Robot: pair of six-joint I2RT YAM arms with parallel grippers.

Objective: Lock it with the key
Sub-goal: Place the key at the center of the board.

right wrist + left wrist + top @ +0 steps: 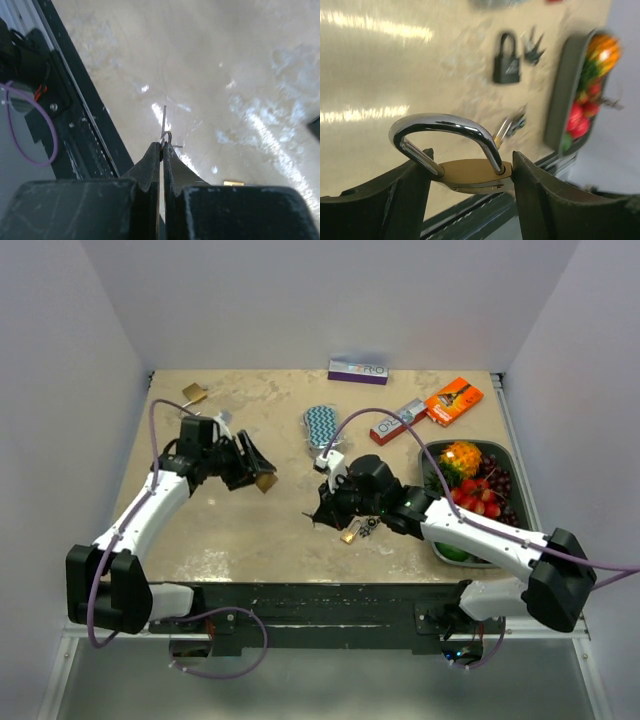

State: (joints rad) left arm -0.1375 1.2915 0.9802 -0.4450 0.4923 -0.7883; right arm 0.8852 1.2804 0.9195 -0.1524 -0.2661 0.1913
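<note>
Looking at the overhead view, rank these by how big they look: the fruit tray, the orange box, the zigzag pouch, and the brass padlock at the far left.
Largest: fruit tray.
Next: orange box and zigzag pouch, too alike to rank.
Smallest: far brass padlock.

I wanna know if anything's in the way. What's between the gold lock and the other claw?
Only bare table, seen from the top view, lies between the gold lock and the right gripper.

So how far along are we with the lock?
Done: left pincer holds the brass padlock by its body, right pincer is shut on the key. In hand: bringing them together; they are apart in the overhead view. Left: insert the key and turn.
</note>
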